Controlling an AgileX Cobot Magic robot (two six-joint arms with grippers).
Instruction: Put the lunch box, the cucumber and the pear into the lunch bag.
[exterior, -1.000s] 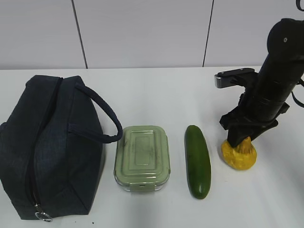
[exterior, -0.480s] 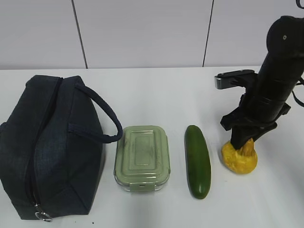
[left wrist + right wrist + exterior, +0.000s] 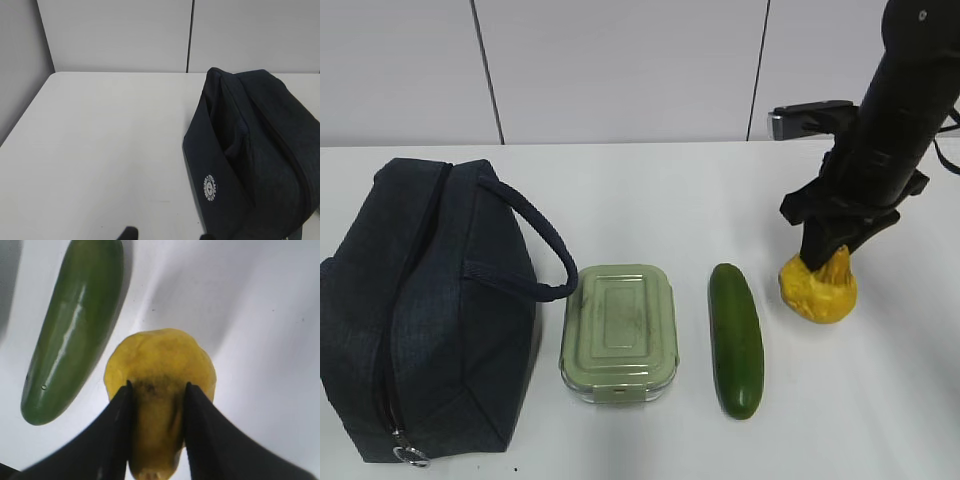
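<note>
While the right arm reaches down at the right of the exterior view, its right gripper (image 3: 827, 262) is clamped on the narrow stem end of the pear (image 3: 818, 290), whose yellow body hangs below the black fingers. The pear is clear of the white surface (image 3: 650, 190). The cucumber (image 3: 736, 339) lies just left of the pear, apart from it, its length running away from the camera. Left of that sits the lunch box (image 3: 620, 332), sage lid up, flat on the surface. The lunch bag (image 3: 420, 310) stands at the far left, its zipper line running along the top with the ring pull (image 3: 411, 456) at the near end, and its loop handle (image 3: 542, 240) arching toward the lunch box. The left arm does not show here.

In the left wrist view, the lunch bag (image 3: 255, 155) fills the right side, a small white logo (image 3: 211, 187) on its end panel, with bare surface to its left. Only two dark fingertips (image 3: 128, 233) of the left gripper peek in at the bottom edge, standing apart with nothing between them.

In the right wrist view, the two black fingers (image 3: 117, 420) press on either side of the pear's (image 3: 160, 365) brownish neck, partly closed to that width. The cucumber (image 3: 75, 325) lies at the upper left, glossy, not touching the pear.
</note>
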